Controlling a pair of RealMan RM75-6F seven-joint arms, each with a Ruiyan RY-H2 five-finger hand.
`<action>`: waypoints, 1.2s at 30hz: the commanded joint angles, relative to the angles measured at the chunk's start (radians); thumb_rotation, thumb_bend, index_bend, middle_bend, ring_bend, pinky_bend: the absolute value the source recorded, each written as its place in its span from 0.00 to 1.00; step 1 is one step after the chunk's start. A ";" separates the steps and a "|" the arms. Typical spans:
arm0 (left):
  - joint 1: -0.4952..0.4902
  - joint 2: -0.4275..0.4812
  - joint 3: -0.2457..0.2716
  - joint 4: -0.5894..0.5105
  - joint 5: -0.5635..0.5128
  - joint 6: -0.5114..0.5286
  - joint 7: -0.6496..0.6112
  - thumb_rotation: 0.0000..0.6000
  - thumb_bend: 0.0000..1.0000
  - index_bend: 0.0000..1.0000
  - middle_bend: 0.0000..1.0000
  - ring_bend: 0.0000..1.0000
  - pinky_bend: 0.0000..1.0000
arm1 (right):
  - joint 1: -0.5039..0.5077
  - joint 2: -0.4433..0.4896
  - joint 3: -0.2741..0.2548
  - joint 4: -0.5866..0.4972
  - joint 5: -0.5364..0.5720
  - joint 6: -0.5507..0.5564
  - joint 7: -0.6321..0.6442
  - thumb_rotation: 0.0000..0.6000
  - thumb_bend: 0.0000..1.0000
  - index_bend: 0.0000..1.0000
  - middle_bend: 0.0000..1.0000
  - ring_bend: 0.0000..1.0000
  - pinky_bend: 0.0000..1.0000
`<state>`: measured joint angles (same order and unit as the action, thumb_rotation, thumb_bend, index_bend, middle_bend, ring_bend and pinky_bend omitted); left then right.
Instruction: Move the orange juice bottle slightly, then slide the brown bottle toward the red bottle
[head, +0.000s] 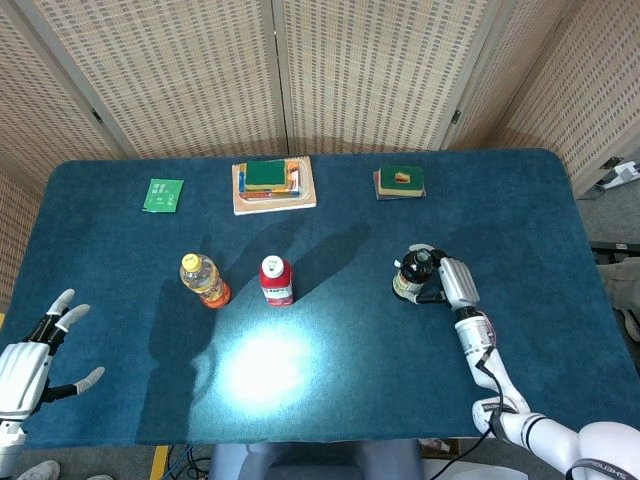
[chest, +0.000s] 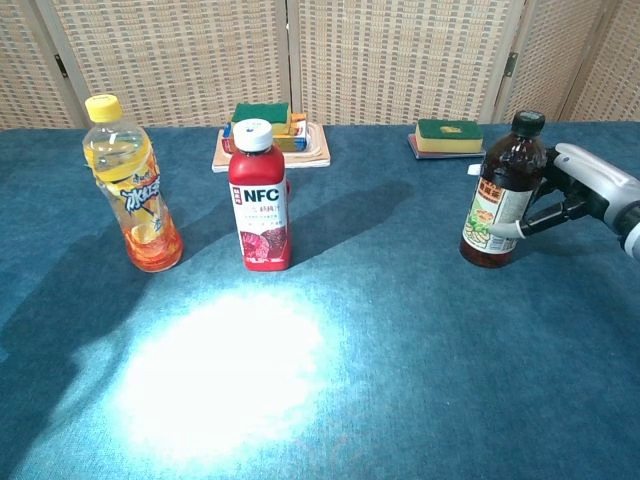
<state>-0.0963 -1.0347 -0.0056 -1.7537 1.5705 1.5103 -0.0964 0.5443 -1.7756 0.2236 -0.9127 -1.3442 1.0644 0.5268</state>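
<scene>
The right hand has its fingers wrapped round the tall brown bottle; pushed high, it may topple before reaching the red bottle.

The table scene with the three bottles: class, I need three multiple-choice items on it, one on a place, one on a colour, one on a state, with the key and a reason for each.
1. Which bottle stands between the other two?
A. orange juice bottle
B. red bottle
C. brown bottle

2. What colour is the orange juice bottle's cap?
A. yellow
B. white
C. black

3. What is the right hand doing?
A. lying flat on the table
B. lifting the red bottle
C. gripping the brown bottle

Key:
1 B: the red bottle stands between the orange juice bottle and the brown bottle.
2 A: its cap is yellow.
3 C: the right hand has fingers around the brown bottle, which stands upright on the table.
</scene>
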 joint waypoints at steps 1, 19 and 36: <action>0.000 -0.001 0.001 0.002 0.000 -0.003 0.002 1.00 0.14 0.16 0.02 0.13 0.37 | 0.001 -0.022 0.011 0.020 -0.007 0.035 0.015 1.00 0.19 0.43 0.48 0.40 0.50; 0.003 -0.009 -0.010 0.019 -0.013 0.000 0.028 1.00 0.14 0.16 0.02 0.13 0.37 | 0.080 -0.016 0.030 -0.113 -0.026 0.007 -0.083 1.00 0.21 0.53 0.58 0.50 0.59; 0.012 0.002 -0.026 0.022 -0.028 0.018 0.007 1.00 0.14 0.16 0.03 0.13 0.37 | 0.153 -0.142 0.031 0.001 -0.035 -0.024 -0.027 1.00 0.21 0.53 0.58 0.50 0.59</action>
<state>-0.0842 -1.0326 -0.0316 -1.7320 1.5428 1.5277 -0.0897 0.6918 -1.9074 0.2528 -0.9224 -1.3795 1.0423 0.4897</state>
